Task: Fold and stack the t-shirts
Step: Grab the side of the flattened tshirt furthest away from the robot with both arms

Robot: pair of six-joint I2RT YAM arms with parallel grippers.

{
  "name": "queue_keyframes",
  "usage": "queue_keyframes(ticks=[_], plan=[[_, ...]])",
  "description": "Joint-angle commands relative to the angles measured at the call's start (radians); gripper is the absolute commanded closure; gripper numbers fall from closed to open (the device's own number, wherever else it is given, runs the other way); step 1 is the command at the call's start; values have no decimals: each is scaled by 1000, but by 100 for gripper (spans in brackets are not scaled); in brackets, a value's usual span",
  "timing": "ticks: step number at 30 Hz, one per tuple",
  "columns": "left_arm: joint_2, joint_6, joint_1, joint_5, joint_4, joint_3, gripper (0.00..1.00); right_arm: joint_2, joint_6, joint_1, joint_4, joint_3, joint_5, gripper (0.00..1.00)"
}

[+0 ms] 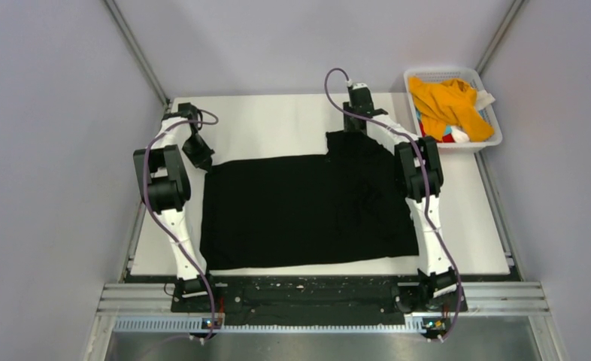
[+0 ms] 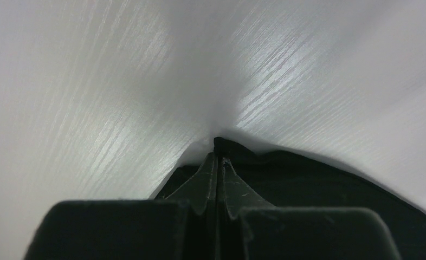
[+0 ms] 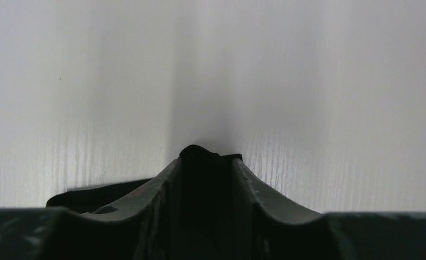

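Bolted at six o'clock, the arm bases [image 1: 192, 286] front the black t-shirt [image 1: 307, 210], spread flat across the middle of the white table [image 1: 277, 120]. At ten o'clock the left gripper [image 1: 200, 156] is clenched on the shirt's far-left corner; at twelve the right gripper [image 1: 356, 124] pinches its far edge, black cloth filling the gap. The first fold seems to be starting: both pinched points likely need lifting together and carrying evenly toward six o'clock. Wood grain marks the tabletop; at two o'clock a mesh basket [image 1: 462, 147] holds the orange-yellow shirt [image 1: 447, 101]. Pale grey walls [image 1: 52, 150] enclose everything.
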Motion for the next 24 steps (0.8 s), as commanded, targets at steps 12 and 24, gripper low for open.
queue_keyframes(ticks=[12,24], plan=[[-151,-13,-4,22,66,-88,100,-231,-8,27,18,-151,-175,100],[-335,-40,-12,69,207,-375,100,-705,-57,110,38,-669,-230,100]])
